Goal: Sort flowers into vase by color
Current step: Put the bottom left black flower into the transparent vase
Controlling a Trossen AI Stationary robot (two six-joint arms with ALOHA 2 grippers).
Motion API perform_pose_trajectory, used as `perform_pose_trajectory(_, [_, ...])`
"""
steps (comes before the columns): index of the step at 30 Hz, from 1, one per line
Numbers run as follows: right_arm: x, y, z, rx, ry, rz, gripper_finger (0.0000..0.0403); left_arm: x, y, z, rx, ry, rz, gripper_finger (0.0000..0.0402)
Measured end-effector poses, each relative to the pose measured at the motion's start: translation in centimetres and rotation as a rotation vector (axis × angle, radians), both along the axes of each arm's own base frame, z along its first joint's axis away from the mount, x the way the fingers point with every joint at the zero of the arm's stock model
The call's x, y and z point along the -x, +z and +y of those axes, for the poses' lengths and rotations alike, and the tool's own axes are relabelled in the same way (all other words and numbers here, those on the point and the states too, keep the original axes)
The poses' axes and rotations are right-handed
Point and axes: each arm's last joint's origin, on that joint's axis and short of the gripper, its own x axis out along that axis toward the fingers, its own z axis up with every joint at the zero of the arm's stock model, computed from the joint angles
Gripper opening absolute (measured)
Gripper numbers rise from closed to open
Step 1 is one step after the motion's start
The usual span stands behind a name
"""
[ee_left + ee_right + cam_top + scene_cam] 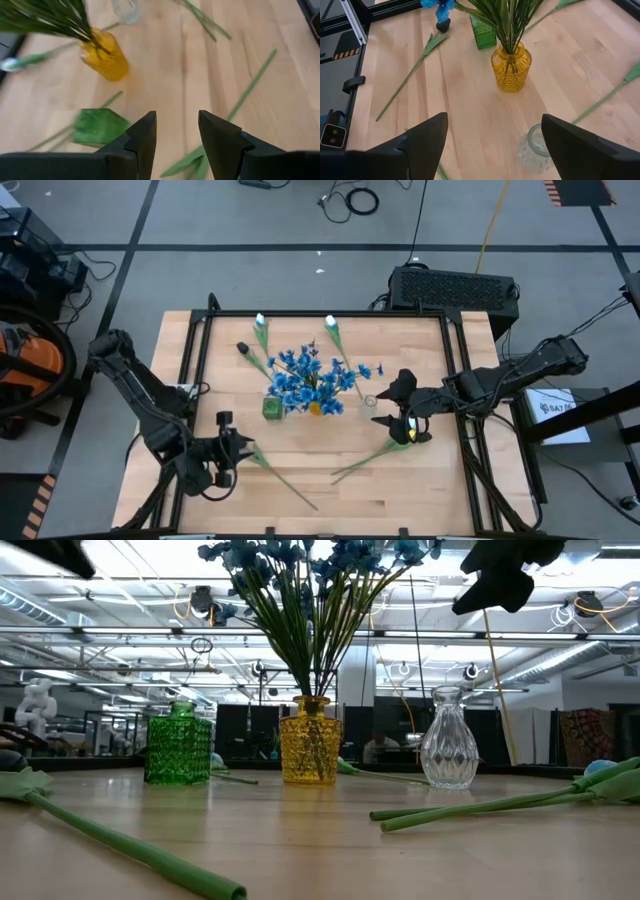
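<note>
Blue flowers point(310, 375) stand in a yellow vase point(511, 67), between a green vase point(272, 409) and a clear glass vase point(447, 745). Two white tulips point(262, 326) and a dark bud point(243, 348) lie on the far part of the table. One green stem point(285, 480) lies at the near left. My left gripper point(177, 130) hangs part open well above its leafy end point(186, 161), with nothing between the fingers. Two more stems point(372, 456) lie at the near right, their heads under my right gripper point(492, 135), which hangs wide open above the table.
A black frame rail point(190, 370) borders the wooden table point(330, 510) on the left and right. Bare wood lies between the vases and the near edge. A dark box point(455, 285) sits behind the far right corner.
</note>
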Motion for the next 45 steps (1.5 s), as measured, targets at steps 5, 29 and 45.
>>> perform_pose_trajectory(5, [0.1, -0.1, 0.0, 0.004, 0.001, 0.010, 0.0313, -0.3, -1.8, -0.6, 0.105, -0.033, -0.021, 0.0154])
perform_pose_trajectory(29, [0.1, -0.2, 0.0, 0.009, 0.002, 0.020, 0.0313, -7.3, -10.0, -1.0, 0.205, -0.298, 0.274, 0.0154])
perform_pose_trajectory(45, [0.1, -0.2, 0.0, 0.010, 0.003, 0.021, 0.0313, -7.5, -10.7, 0.6, 0.145, -0.290, 0.370, 0.0154])
